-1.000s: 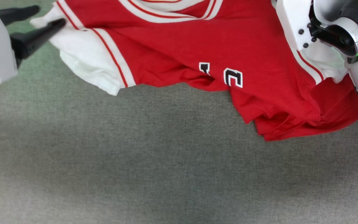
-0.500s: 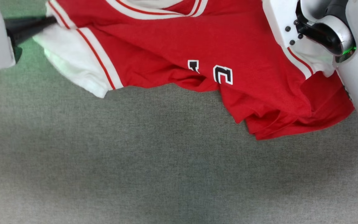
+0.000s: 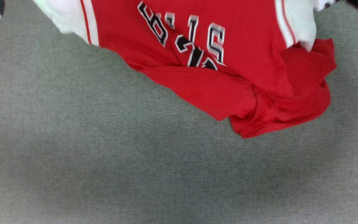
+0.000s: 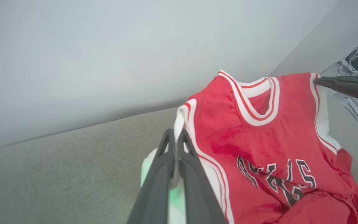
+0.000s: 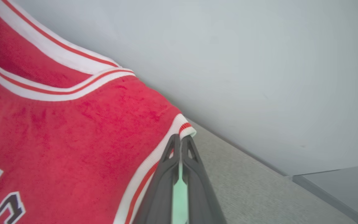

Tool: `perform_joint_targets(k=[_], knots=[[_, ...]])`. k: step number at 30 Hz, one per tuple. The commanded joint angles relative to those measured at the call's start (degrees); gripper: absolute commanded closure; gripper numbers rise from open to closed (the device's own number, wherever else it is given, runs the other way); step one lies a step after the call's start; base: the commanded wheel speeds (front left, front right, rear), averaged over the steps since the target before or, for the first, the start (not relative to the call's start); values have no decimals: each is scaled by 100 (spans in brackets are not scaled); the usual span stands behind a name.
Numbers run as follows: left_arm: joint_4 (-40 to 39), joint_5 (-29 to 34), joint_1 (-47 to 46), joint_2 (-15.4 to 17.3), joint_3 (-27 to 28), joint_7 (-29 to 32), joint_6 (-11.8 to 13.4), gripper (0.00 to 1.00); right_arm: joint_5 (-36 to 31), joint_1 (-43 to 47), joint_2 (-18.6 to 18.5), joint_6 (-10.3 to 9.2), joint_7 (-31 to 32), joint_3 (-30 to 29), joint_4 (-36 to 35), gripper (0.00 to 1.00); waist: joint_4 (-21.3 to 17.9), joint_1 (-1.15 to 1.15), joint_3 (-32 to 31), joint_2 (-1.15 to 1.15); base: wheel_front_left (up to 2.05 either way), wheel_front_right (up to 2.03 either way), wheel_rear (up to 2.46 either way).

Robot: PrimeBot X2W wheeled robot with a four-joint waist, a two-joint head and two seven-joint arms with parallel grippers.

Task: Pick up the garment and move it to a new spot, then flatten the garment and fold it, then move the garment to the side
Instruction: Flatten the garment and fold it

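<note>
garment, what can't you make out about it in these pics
Lettering on the garment: head view, blurred, its lower part tucked under a fold.
Collar: head view, cut off by the top edge.
Hem: bunched inside the red folds, head and left wrist views.

garment (image 4: 259,137), black lettering (image 4: 306,174), only partly legible

T-shirt (image 4: 259,130) strung between both hands: left hand (image 4: 176,132) at one shoulder, right hand (image 5: 180,137) at the other, hem bunched on the table (image 3: 104,155) below them.
</note>
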Motion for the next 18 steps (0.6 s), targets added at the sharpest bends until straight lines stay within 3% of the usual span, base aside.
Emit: perform_joint_targets(k=[1, 7, 13, 18], knots=[[43, 13, -51, -58, 28, -82, 3, 100, -66, -36, 0, -10, -69, -62, 9, 100, -74, 0, -19, 0, 0, 0, 0], [822, 268, -775, -276, 312, -784, 6, 100, -1207, -515, 383, -10, -671, -948, 158, 100, -287, 0, 241, 0, 0, 0, 0], [1664, 445, -1896, -699, 823, -1836, 7, 100, -2803, -1449, 1079, -13, -1711, -2452, 247, 100, -397, 0, 312, 0, 0, 0, 0], [1840, 161, -2344, -946, 1108, -2243, 8, 100, -3604, -1978, 1439, -16, -2466, -3229, 487, 100, -397, 0, 119, 0, 0, 0, 0]])
